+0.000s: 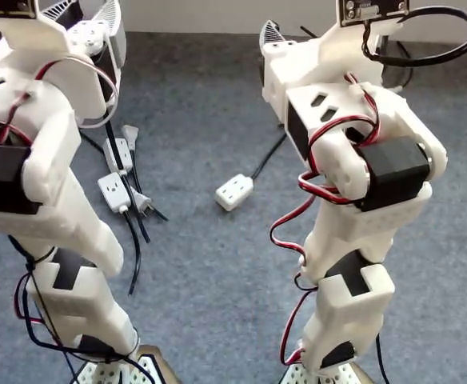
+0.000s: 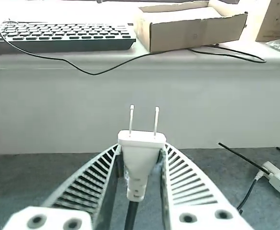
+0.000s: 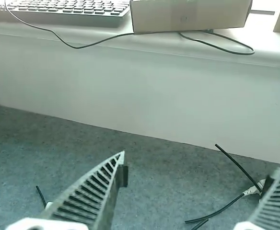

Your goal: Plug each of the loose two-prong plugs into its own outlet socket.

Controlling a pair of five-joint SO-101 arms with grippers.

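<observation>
One white two-prong plug (image 2: 141, 152) sits clamped in your left pincer (image 2: 142, 146), prongs (image 2: 132, 119) pointing straight out past the fingertips, black cord trailing back between the ribbed fingers. Your right pincer (image 3: 200, 163) stands wide apart with nothing in it. In the high view, on the grey bench (image 1: 201, 104), a lone outlet block (image 1: 234, 192) lies near the centre, and a second outlet block (image 1: 114, 192) lies among black cords at about nine o'clock from it, beside the left arm. The step in hand looks like carrying the held plug to a socket. Tip the wrist until the prongs face the slots squarely, line up both blades with one slot pair, then push along the line of the prongs. Either block is loose and will probably slide, so consider pinning it with the free right pincer first. The fingers hold the plug by its sides, so it may pivot if you press off-axis; go slowly. No writing can be read: the keyboard (image 2: 58, 34) keys and the mark on the cardboard box (image 2: 190, 26) are too small.
</observation>
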